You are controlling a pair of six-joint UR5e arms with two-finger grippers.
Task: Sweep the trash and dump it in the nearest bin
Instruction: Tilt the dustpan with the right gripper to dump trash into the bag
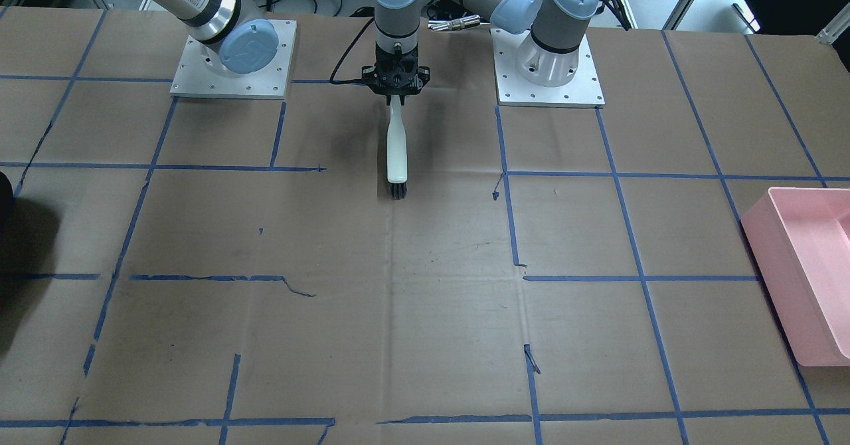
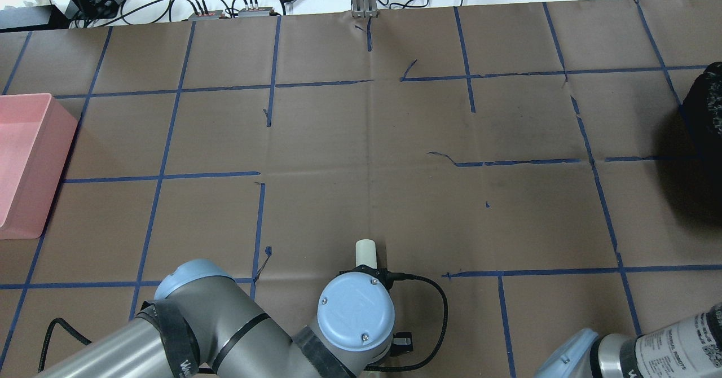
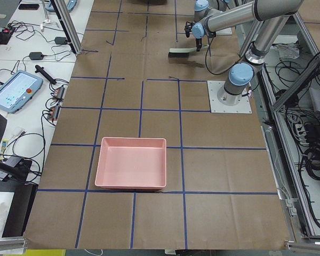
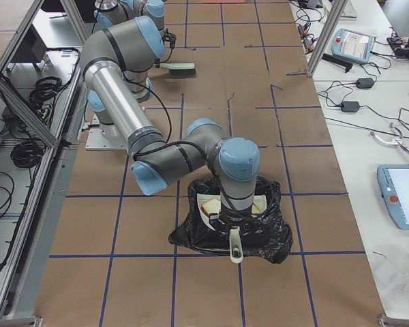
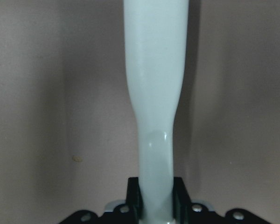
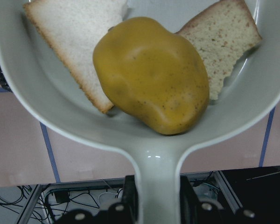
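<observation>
Brown paper with a blue tape grid covers the table [image 1: 425, 312]. I take my bearings from the black bag bin [image 4: 276, 238] at the end on the robot's right.

At the mouth of that bag, the right gripper [image 6: 157, 199] has its jaws closed tight on the handle of the white dustpan [image 6: 154, 158]. All the trash lies in the pan. The yellow-brown potato lump [image 6: 151, 74] sits in the middle, overlapping one bread piece [image 6: 70, 42] and touching the other bread piece [image 6: 224, 42]. From the side view I cannot tell for sure whether the pan rests on the bag's rim or hangs just above it.

Well apart from the bag, near the middle of the table by the robot's bases, the left gripper [image 1: 396, 93] grips the white brush [image 1: 396, 146] by its handle, bristles down at the paper. The pink bin [image 2: 22, 158] stands at the end opposite the bag, far from the pan.

By my reading the sweeping is finished, and the load has been carried to the nearer bin. What remains is the dump: I would tip the pan so the lump and both bread pieces slide into the bag. None of them has gone in yet.
</observation>
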